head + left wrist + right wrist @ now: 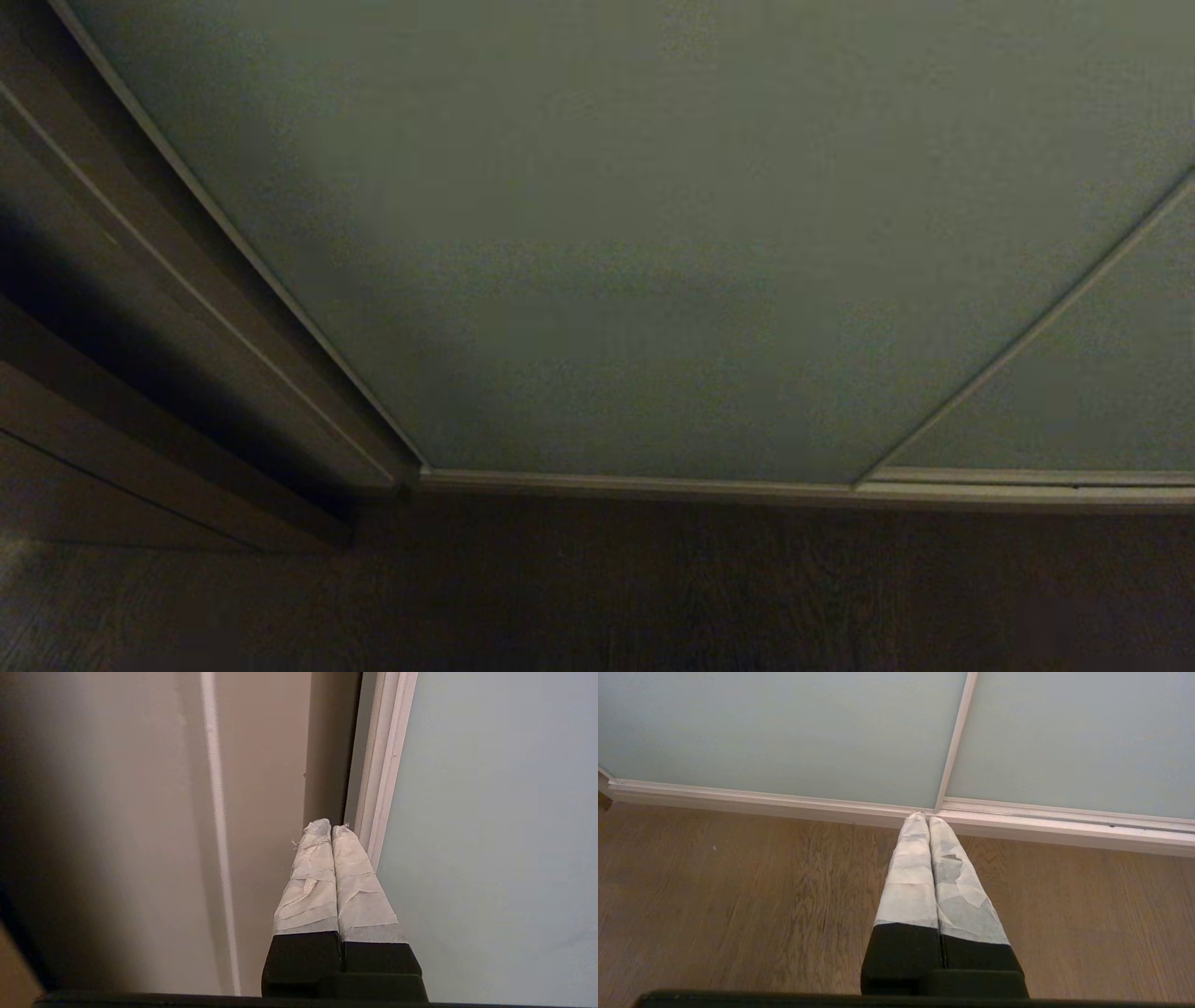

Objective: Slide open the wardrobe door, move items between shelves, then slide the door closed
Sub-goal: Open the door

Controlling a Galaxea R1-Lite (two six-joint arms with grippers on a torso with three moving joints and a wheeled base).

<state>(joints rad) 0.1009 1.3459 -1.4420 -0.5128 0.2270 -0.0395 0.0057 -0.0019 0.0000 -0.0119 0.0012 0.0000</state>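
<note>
The sliding wardrobe door (607, 243) is a pale grey-green panel with a thin cream frame, and it fills most of the head view, closed against the dark brown side frame (187, 355). Neither arm shows in the head view. In the left wrist view my left gripper (331, 825) is shut with nothing in it, its taped fingertips right beside the door's cream edge strip (380, 765) and the dark gap next to it. My right gripper (923, 815) is shut and empty, hanging over the wooden floor (738, 896) near the door's bottom rail (784, 800). The items and shelves are hidden.
A second door panel (1102, 373) overlaps on the right, with a cream divider (955, 742) between the two. A beige wall surface with a thin white strip (217, 812) stands beside the left gripper. Wood floor (653, 588) runs along the front.
</note>
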